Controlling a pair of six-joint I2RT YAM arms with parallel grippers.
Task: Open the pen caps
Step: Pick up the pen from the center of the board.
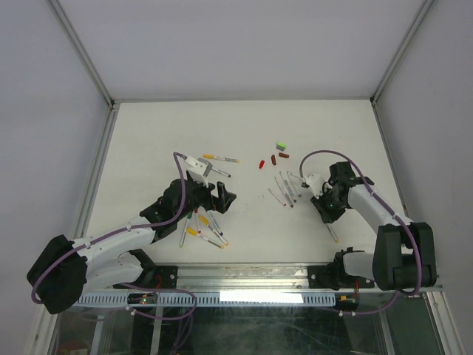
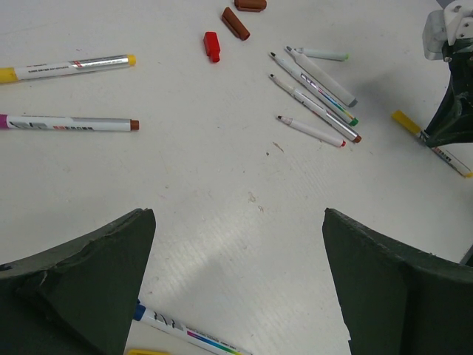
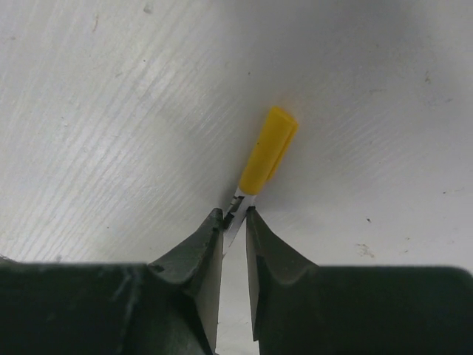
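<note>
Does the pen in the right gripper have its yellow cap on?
Yes, the yellow cap sits on the end of the pen pinched by the right gripper.

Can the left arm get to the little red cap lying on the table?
Probably yes. The left gripper is open and empty, and the red cap lies ahead of it across bare table, with nothing in between.

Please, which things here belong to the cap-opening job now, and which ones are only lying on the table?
Belong to the job: yellow cap, its pen pinched by the right gripper; other capped pens.
Only lying about, already separated: uncapped pens; red cap; dark red cap; green cap.
</note>
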